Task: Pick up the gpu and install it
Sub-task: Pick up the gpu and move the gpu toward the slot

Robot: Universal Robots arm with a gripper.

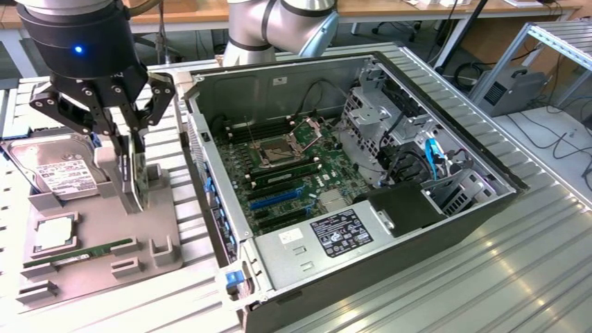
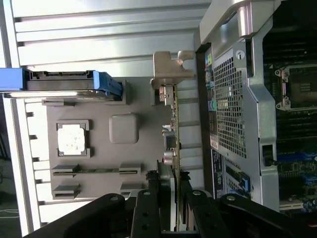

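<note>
The robot arm's gripper (image 2: 174, 174) hangs over the grey fixture plate (image 1: 176, 229) on the slatted aluminium bench (image 1: 462, 277), its two black fingers (image 2: 164, 186) closed on either face of the gpu (image 2: 174, 129). The card is held in the air above the plate's edge nearest the open computer case (image 1: 462, 215), with its silver end bracket (image 2: 171, 67) at the end away from the fingers. The case's perforated rear panel (image 2: 230, 99) rises just beside the card, a narrow strip of bench between them.

On the same plate, towards the exterior view's left, a hard drive (image 1: 60, 173) with a white label stands tilted in its cradle, a processor chip (image 1: 54, 232) lies flat in a square pocket, and a green RAM stick (image 1: 79, 255) rests in a long groove near the plate's front edge.

Inside the case, lying on its side mid-bench, the motherboard (image 1: 287, 173) shows an open processor socket (image 1: 277, 151) and blue expansion slots (image 1: 273, 201). The power supply (image 1: 324, 239) fills the corner nearest the camera, and the drive cage (image 1: 379, 118) crowds the far side.
</note>
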